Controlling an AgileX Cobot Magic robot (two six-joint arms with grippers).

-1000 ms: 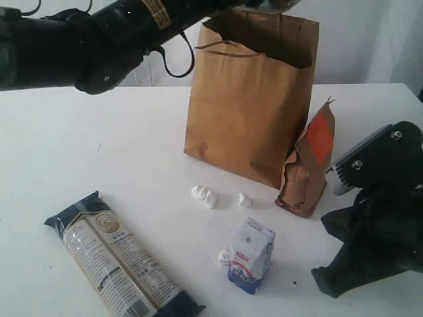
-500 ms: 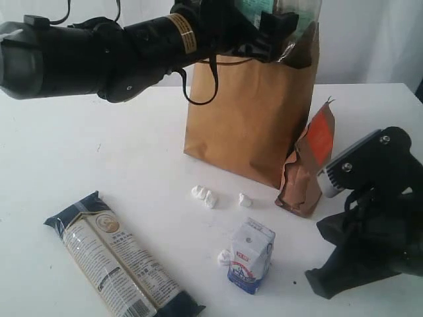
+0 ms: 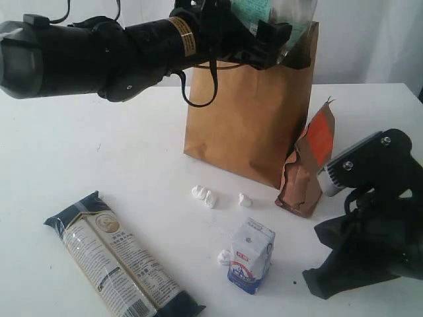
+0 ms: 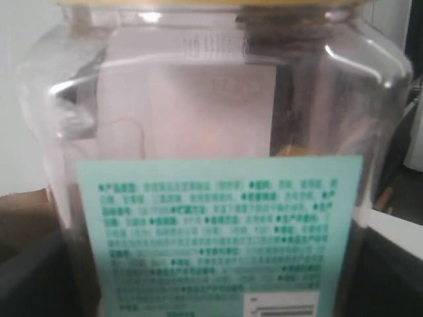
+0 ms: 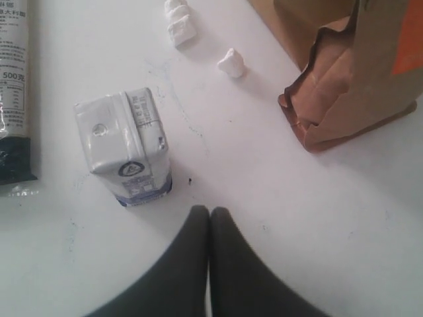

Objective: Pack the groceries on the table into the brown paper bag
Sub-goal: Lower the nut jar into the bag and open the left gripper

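My left gripper [image 3: 268,30] is clamped wide around the yellow-lidded clear jar [image 4: 211,165], which fills my wrist view, lid band at one end and green label facing me; seen from outside, the jar hangs right at the open mouth of the brown paper bag [image 3: 248,112], the bag below it, so I judge the coming move is a plain drop downward; the jar's top is cut off by the picture's edge, so I cannot tell how upright its long axis stands, and a tilted jar could catch the rim; my right gripper [image 5: 209,214] has its fingers pressed together and empty, low over the table [image 3: 99,152]; the blue-white carton [image 5: 125,158] stands just beside it and the orange-brown pouch [image 3: 310,165] leans against the bag on that same side, so my right arm is the nearer for both; the long dark-blue noodle pack [image 3: 119,257] lies flat, well apart, on my left side.
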